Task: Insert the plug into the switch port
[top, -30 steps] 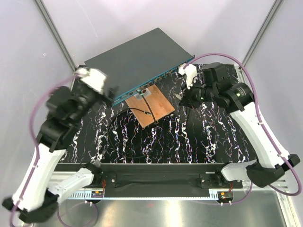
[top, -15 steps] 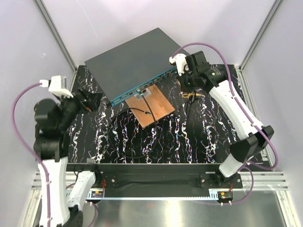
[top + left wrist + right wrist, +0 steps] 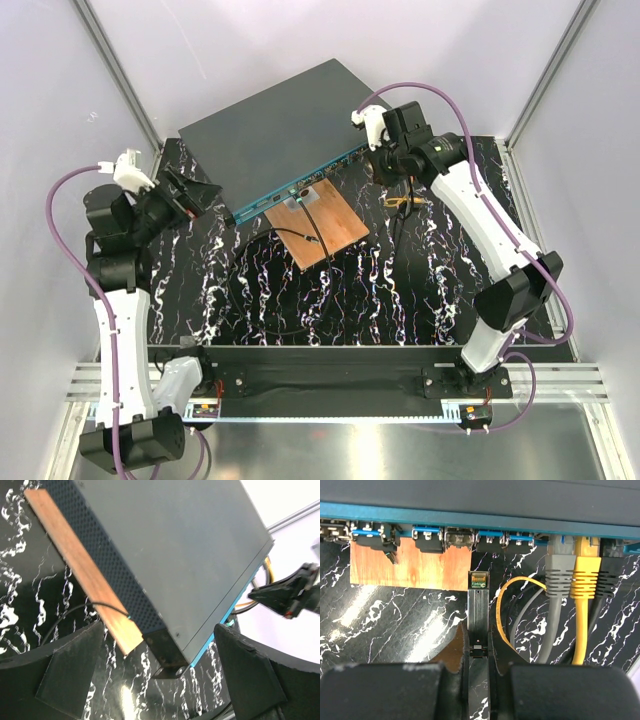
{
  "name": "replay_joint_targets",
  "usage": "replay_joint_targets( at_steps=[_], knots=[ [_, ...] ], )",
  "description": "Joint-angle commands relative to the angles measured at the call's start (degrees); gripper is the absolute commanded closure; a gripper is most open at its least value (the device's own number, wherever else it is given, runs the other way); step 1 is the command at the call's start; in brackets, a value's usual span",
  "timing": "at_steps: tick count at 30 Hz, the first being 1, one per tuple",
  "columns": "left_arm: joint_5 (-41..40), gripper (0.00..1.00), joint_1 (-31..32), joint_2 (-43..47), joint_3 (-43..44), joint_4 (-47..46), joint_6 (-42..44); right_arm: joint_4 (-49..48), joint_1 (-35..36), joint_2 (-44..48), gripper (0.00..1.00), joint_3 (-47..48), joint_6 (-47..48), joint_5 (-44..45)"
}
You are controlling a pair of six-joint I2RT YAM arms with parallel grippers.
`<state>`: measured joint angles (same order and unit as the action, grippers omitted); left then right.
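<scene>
Left gripper has backed off the switch, wide open; your right gripper holds the plug near the ports: align, push

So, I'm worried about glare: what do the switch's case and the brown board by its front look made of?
The switch looks like painted sheet metal: matte dark grey, perforated side, teal front. The board is smooth, flat, copper-brown; wood, by its grain.
</scene>
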<state>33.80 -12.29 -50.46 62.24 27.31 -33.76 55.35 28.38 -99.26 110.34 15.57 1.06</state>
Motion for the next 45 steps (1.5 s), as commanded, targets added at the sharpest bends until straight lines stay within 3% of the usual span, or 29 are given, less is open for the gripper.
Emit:
replay_joint_targets(
  at_steps=[1,6,17,45],
  knots=[
    [1.8,0.01,-0.4,0.2,-0.8,-6.8,-3.4,-2.7,-0.2,-0.1,1.0,3.4,-1.4,1.5],
    [6.5,0.01,-0.5,-1.3,-5.6,-16.1,-10.6,-2.4,-0.2,-0.6,1.0,3.7,-2.3,1.4],
    [8.6,0.01,-1.4,-3.3,-14.9,-34.6,-24.4,-2.3,-0.2,-1.5,1.0,5.2,-3.4,2.3],
    [7.4,0.01,-1.3,-3.0,-15.7,-35.6,-22.8,-2.3,-0.2,-3.7,1.0,8.8,-4.4,1.0]
  ],
)
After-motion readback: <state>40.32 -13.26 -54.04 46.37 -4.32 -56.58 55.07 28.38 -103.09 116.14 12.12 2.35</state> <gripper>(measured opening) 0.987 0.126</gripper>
